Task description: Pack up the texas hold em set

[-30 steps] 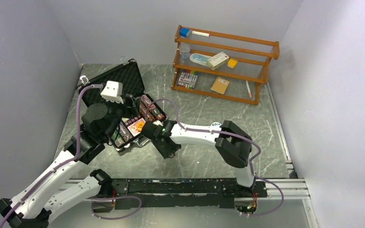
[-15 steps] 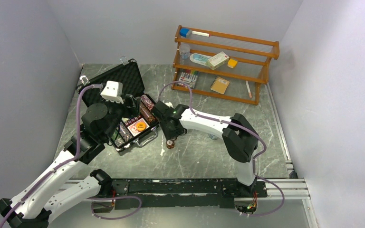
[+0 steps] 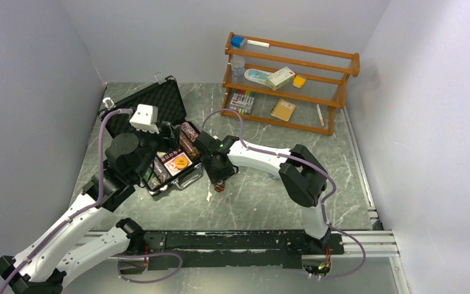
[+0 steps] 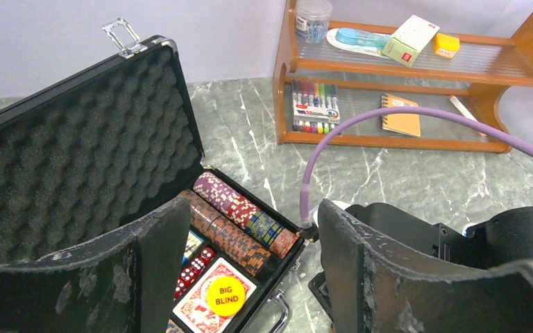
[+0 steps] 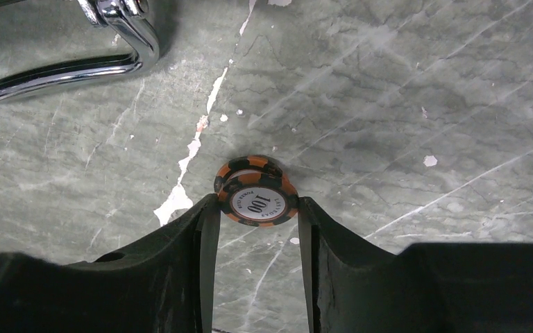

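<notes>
One short stack of orange-black chips (image 5: 255, 198) on bench (image 5: 423, 104) near handle (image 5: 76, 66) of open case (image 4: 76, 159), grasped by right hand (image 5: 257, 211); left hand (image 4: 253, 215) released, jaws apart, above case's chip rows (image 4: 222, 201).

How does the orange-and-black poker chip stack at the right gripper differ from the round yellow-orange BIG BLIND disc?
The orange-and-black poker chip stack is outside the black foam-lined case, pinched by the right gripper; the yellow-orange BIG BLIND disc lies inside on red-backed cards. The stack is stripe-edged, marked 100; the disc is plain. Both are round.
</notes>
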You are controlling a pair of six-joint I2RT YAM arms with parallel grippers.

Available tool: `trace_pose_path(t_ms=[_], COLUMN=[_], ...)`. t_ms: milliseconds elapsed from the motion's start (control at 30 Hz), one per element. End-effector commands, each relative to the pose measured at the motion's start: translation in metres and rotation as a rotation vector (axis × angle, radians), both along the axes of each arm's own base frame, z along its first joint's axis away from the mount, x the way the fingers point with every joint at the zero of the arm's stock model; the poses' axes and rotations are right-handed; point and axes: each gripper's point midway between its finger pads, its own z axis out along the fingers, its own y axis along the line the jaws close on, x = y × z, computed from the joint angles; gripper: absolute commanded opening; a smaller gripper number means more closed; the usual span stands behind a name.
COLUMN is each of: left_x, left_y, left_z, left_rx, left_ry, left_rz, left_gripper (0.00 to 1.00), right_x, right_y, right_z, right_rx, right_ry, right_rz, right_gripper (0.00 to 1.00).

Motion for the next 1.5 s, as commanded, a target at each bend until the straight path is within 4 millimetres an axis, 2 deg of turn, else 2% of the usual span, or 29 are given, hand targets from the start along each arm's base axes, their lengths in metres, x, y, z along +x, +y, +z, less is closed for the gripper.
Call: trace_pose_path(t_ms=[0, 400, 733, 933, 967, 1033, 1200, 1467], left_x=[0.003, 0.002, 0.002, 0.002, 0.002, 0.002, 0.002, 0.003], left_y=[0.005, 0.006, 0.005, 0.007, 0.007, 0.007, 0.003, 0.004], left_z=[0.0, 0.002, 0.0, 0.0, 0.001, 0.001, -0.001, -0.002], left_rx=[0.009, 0.004, 0.009, 0.008, 0.007, 0.006, 0.006, 0.007], left_ry=[-0.003, -0.008, -0.002, -0.004, -0.006, -0.006, 0.003, 0.006], left_rz=[0.027, 0.027, 0.023, 0.035, 0.035, 0.035, 0.018, 0.025], left_gripper=[0.72, 0.72, 0.72, 0.72, 0.72, 0.72, 0.72, 0.72], right_x=[0.004, 0.003, 0.01, 0.02, 0.023, 0.025, 0.023, 0.01], right_y=[0.006, 0.006, 0.013, 0.018, 0.019, 0.021, 0.024, 0.007], right_z=[-0.004, -0.007, 0.006, 0.003, 0.005, -0.008, -0.021, -0.03], right_rx=[0.007, 0.0, 0.033, 0.039, 0.041, 0.021, 0.004, -0.041], right_ry=[-0.007, 0.009, -0.032, -0.065, -0.078, -0.066, -0.033, 0.007], right_rz=[0.012, 0.023, 0.017, -0.009, -0.016, -0.013, 0.015, 0.03], right_gripper=[0.46, 0.48, 0.66, 0.68, 0.68, 0.67, 0.61, 0.47])
